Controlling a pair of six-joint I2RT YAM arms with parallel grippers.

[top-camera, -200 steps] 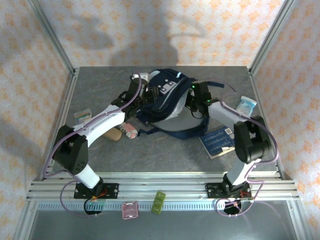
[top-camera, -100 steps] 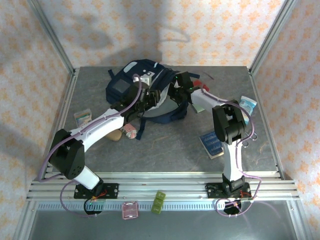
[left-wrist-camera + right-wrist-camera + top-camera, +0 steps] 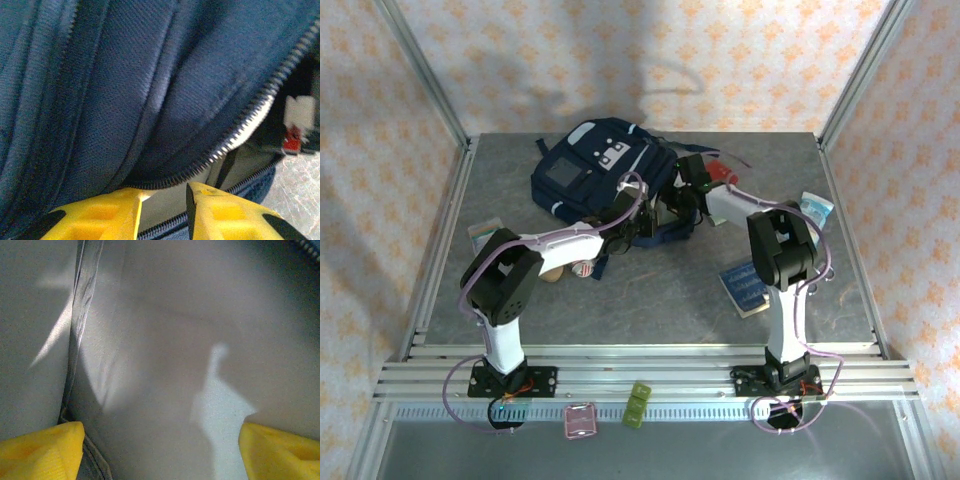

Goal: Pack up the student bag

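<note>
The student bag (image 3: 595, 172), navy blue with grey-white front patches, lies front side up at the back left of the table. My left gripper (image 3: 643, 214) is at its near right edge. In the left wrist view the yellow fingertips (image 3: 164, 210) stand a narrow gap apart under the open zipper edge (image 3: 240, 135), with grey lining showing between them and nothing pinched. My right gripper (image 3: 678, 196) reaches into the bag's mouth from the right. Its fingers (image 3: 160, 445) are spread wide against the grey inner lining (image 3: 150, 340), holding nothing.
A blue patterned book (image 3: 750, 287) lies at the right, a tissue pack (image 3: 814, 208) by the right wall, a red item (image 3: 722, 170) behind the right arm. A small box (image 3: 485, 232) and a striped roll (image 3: 578, 268) lie at the left. Pink (image 3: 580, 420) and green (image 3: 637, 403) items rest on the front rail.
The bag has gone from the table's middle to the back left and now lies front up. Only the right gripper followed it, and the left arm folded in closer to its base.
</note>
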